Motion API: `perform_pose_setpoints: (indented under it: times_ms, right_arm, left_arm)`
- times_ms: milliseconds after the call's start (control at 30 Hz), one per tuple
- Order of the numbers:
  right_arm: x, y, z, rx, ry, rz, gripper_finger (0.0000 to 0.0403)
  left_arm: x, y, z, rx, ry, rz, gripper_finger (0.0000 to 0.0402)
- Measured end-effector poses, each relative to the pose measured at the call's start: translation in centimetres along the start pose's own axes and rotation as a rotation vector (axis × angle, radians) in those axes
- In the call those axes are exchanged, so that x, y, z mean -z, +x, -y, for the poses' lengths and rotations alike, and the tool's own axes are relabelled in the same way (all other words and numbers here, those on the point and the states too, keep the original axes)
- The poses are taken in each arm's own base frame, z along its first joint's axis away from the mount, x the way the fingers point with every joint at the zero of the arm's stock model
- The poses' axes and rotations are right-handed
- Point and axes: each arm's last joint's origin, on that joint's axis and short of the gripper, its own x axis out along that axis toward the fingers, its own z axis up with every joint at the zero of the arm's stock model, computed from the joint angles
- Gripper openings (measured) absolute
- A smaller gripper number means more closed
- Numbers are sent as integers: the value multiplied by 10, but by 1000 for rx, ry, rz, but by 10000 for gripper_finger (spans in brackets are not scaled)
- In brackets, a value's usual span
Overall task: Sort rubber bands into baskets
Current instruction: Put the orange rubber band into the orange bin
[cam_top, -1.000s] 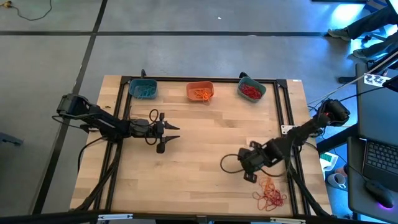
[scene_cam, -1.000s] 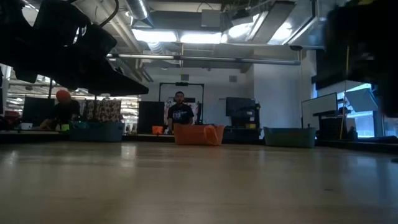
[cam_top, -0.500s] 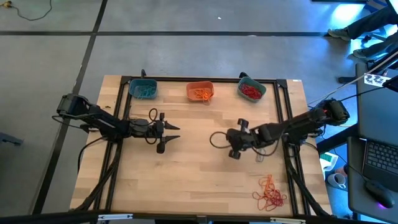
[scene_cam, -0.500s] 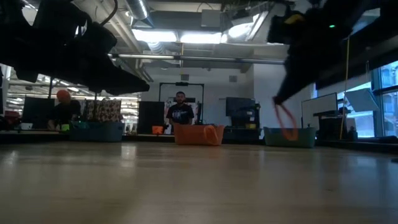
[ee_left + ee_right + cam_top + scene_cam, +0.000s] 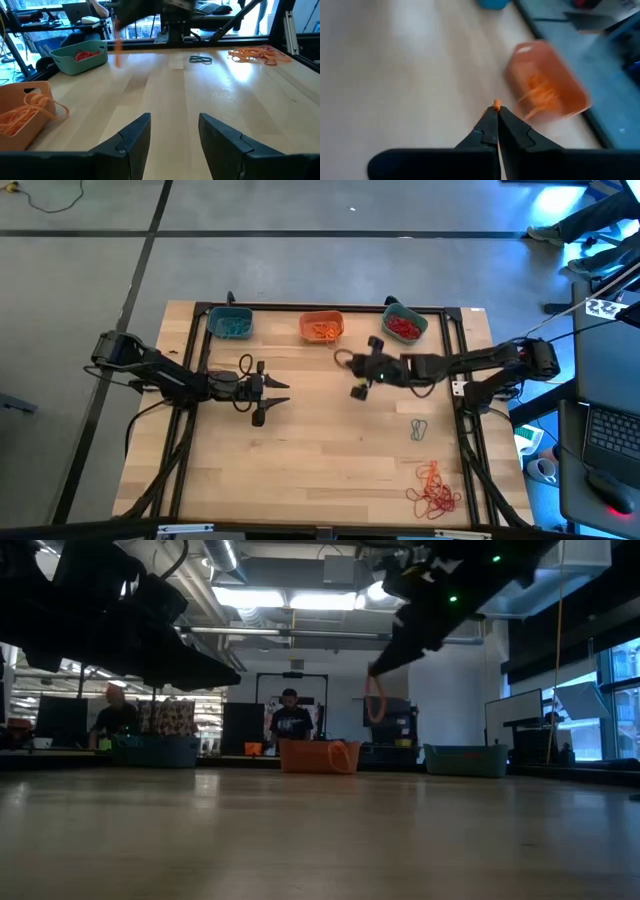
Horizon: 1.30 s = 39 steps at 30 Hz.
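The left gripper (image 5: 268,396) is parked left of centre, fingers spread, nothing held. The right gripper (image 5: 352,379) is pinched on an orange rubber band (image 5: 375,698), apparently above the table, near the orange basket (image 5: 322,327) at the far edge.

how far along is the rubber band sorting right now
Done: bands already lie in all three baskets. In hand: the right gripper carries an orange band near the orange basket. Left: a pile and one grey band on the table. The left gripper waits open.
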Motion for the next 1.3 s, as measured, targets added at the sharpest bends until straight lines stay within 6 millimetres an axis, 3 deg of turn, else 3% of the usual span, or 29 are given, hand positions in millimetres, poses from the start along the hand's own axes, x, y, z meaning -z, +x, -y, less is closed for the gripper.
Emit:
perform_pose_setpoints:
  times_ms: [200,400,667,867,967,1067,1300]
  right_arm:
    - [-8,16,40,91,41,88,8]
    - [-3,43,76,99,119,145,8]
    - [11,84,105,187,191,241,8]
    - [19,110,116,201,269,198,11]
    - [20,120,117,183,298,128,41]
    - [15,124,117,170,293,76,96]
    - [-7,110,123,94,260,-151,208]
  left_arm:
    - [0,0,0,0,0,0,164]
    - [0,0,0,1,0,0,164]
    - [0,0,0,1,0,-1,164]
    - [0,0,0,1,0,-2,164]
    - [0,0,0,1,1,-4,164]
    - [1,0,0,1,1,-8,164]
    - [1,0,0,1,-3,-14,164]
